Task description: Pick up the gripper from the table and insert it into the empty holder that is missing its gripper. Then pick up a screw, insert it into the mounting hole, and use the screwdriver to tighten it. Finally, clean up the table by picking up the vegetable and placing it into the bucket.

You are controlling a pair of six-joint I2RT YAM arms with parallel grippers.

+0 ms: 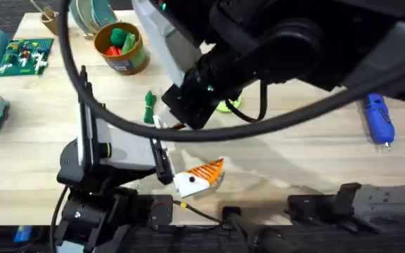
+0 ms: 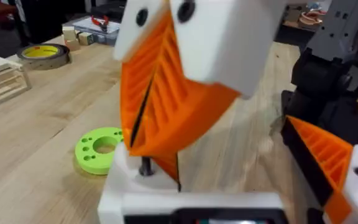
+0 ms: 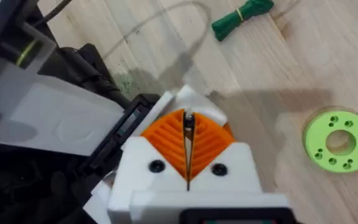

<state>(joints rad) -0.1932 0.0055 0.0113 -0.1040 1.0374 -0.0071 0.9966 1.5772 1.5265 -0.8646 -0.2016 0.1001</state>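
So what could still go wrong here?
The right gripper pinches the thin screw only at the tips of its pads, so it may tilt or slip while going into the white holder. A black cable loops low over the table and might snag an arm on its way to the vegetable.

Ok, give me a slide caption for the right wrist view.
Right gripper, orange pads pressed together, above the table, with the vegetable and a green disc beyond.
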